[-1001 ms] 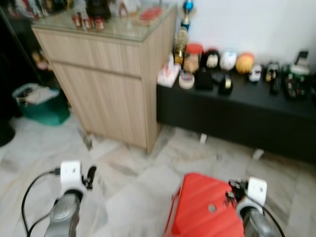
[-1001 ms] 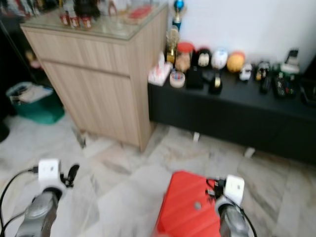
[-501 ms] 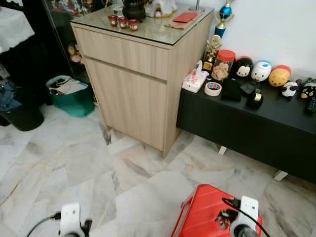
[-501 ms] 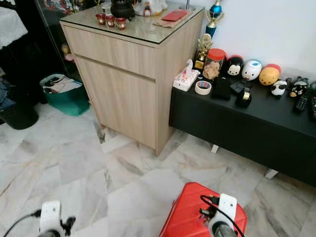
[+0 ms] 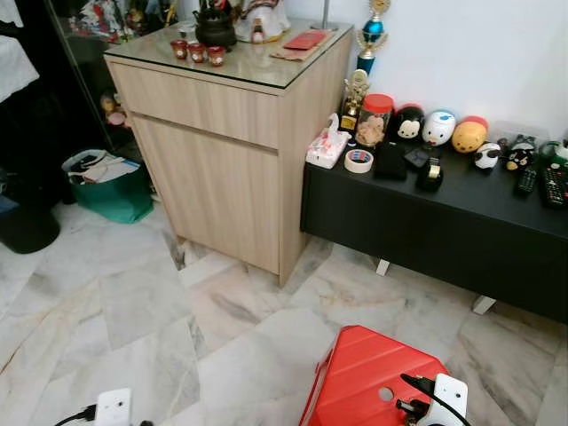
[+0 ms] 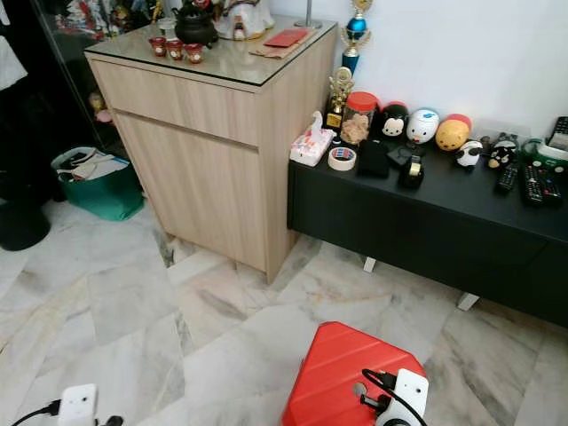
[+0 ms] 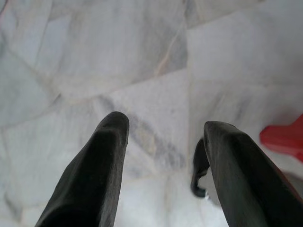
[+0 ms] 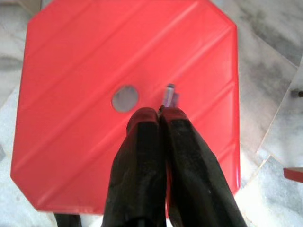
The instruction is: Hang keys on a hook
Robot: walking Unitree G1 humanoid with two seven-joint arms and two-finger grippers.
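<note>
While pinched shut, right end effector [image 8: 158, 113] grips keys [image 8: 170, 95] above red stool [image 8: 75, 61].

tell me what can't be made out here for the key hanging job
- Thing in the right gripper: the shut fingers cover all but a small purplish tip over the red stool; whether it is keys cannot be told.
- Hook: cannot be made out in the eye views.
- Glass cabinet contents: cut off by the eye view's edge, dark.
</note>
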